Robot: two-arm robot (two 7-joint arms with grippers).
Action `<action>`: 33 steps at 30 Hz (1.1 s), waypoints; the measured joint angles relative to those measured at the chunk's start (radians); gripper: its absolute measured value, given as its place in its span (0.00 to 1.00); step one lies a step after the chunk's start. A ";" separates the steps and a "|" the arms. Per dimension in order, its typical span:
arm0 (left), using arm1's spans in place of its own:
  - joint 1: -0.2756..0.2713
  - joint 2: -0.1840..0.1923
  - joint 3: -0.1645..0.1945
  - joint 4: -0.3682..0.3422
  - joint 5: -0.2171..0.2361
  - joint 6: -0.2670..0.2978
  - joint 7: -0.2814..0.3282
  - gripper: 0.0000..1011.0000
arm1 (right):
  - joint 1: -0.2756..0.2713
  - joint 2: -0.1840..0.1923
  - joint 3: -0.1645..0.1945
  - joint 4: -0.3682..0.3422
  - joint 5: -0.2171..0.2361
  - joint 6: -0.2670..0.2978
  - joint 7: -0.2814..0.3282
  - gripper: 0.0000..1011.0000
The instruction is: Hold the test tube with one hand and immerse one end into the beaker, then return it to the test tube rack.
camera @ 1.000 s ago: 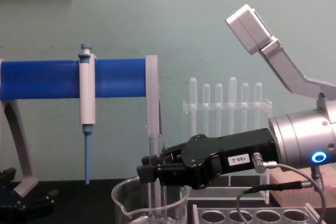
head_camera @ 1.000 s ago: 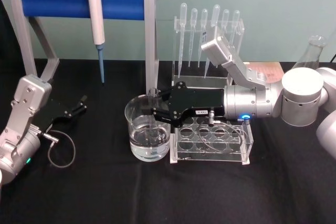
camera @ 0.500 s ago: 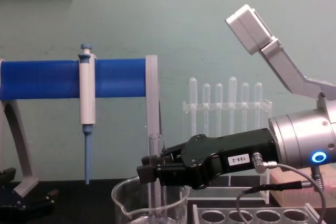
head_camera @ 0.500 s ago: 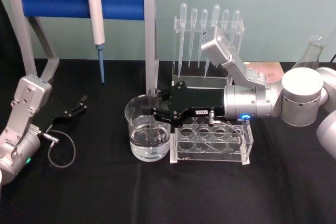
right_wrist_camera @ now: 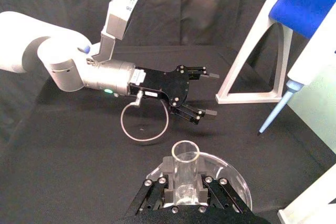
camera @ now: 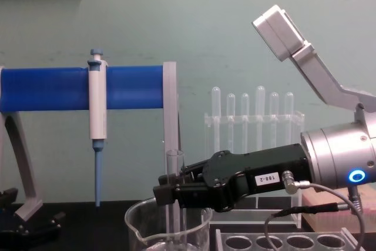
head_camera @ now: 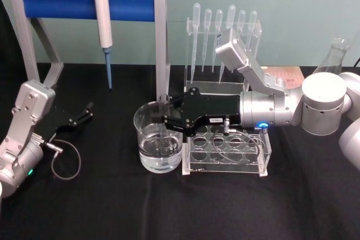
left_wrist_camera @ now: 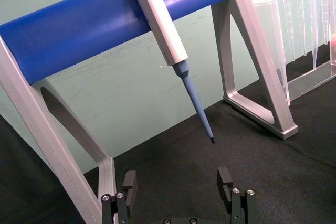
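Test tube (camera: 174,166) stands upright, pinched between the two flat fingers of the right claw (camera: 170,195), which are closed hard against the glass (nothing else is in their hold). Its open rim pokes up above the fingers; its lower end hangs below them inside the beaker (head_camera: 147,139), reaching the water, a little to the wrist side of the beaker's middle. In the right wrist view the tube's top overlaps the beaker's rim (right_wrist_camera: 231,182) and sticks up past it. From the chest, the fingers sit close over that rim; whether they touch it I cannot tell.

Under the claw's black body and wrist lies the clear rack (head_camera: 225,153), its end just beside the beaker. Behind the fingertips rises the white post (head_camera: 162,37) of the blue-barred stand, near the tube's rim. Bare black cloth (head_camera: 169,206) spreads on the claw's near side.

Well beyond the beaker, the left claw (left_wrist_camera: 178,182) rests low over the cloth, fingers wide apart and empty.
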 joint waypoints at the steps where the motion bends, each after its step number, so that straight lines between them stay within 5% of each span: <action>1: 0.000 0.000 0.000 0.000 0.000 0.000 0.000 0.99 | 0.000 0.000 0.000 0.000 0.000 0.000 0.000 0.23; 33: 0.000 0.000 0.000 0.000 0.000 0.000 0.000 0.99 | 0.000 0.000 0.000 0.000 0.000 0.000 0.000 0.23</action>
